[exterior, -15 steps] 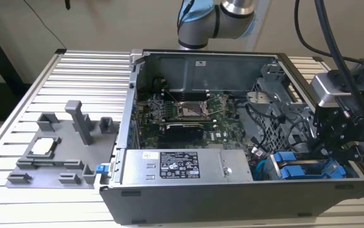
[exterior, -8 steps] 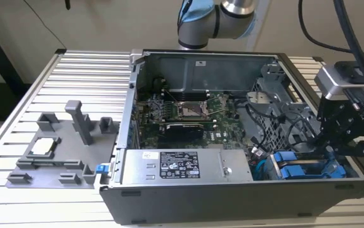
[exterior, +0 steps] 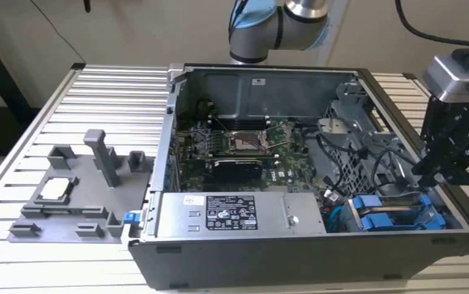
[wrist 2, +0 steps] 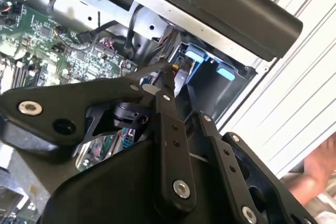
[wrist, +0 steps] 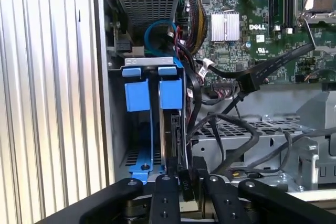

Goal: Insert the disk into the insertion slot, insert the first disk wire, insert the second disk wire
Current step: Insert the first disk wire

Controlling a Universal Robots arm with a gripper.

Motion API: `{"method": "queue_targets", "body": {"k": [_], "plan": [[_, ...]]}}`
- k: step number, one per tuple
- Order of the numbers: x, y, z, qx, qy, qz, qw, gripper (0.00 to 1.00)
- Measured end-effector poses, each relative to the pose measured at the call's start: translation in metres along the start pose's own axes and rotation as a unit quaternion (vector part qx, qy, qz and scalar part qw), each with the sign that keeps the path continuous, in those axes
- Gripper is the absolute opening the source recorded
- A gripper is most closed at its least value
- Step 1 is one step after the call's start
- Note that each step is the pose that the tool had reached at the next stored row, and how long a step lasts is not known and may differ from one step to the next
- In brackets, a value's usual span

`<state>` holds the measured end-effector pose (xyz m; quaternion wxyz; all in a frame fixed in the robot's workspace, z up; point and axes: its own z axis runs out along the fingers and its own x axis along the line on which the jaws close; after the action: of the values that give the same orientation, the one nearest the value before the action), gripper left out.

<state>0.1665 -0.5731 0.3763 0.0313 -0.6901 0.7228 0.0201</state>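
Note:
The disk (wrist: 174,136) sits edge-on in its blue carrier (wrist: 170,92) inside the insertion slot (wrist: 140,167), the drive bay at the open case's front corner on the exterior view's right (exterior: 391,215). A second blue carrier (wrist: 136,94) stands beside it. My gripper (wrist: 190,181) is at the disk's end, its black fingers (wrist: 166,199) closed in on a black wire connector (wrist: 186,183). Another black plug (wrist: 200,168) with its wire sits right next to it. In the second wrist view my gripper (wrist 2: 178,92) points at the blue bay (wrist 2: 195,56).
Loose black cables (wrist: 236,129) cross above the metal cage (wrist: 273,135) beside the bay. The motherboard (exterior: 243,144) and the labelled power-supply box (exterior: 234,214) fill the case. A grey fixture (exterior: 79,190) stands on the ribbed table (exterior: 55,110). A hand (wrist 2: 321,167) shows near the case.

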Motion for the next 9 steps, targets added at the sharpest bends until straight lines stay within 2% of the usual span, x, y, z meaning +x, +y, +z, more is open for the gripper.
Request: {"method": "queue_targets", "body": {"k": [5,6,7,8,9], "plan": [[-0.0016,-0.0003,-0.0228,0.0000,0.0001,0.000,1.0000,0.26],[-0.0019,-0.0003,-0.0267,0.0000,-0.0001,0.000,1.0000,0.26],[-0.0023,-0.0003,-0.0275,0.0002,0.0001,0.000,1.0000,0.26],[-0.0027,-0.0002,-0.0274,0.0025,-0.0001,0.000,1.0000,0.26],[-0.0030,-0.0002,-0.0274,0.0106,-0.0005,-0.002,0.9999,0.26]]}}
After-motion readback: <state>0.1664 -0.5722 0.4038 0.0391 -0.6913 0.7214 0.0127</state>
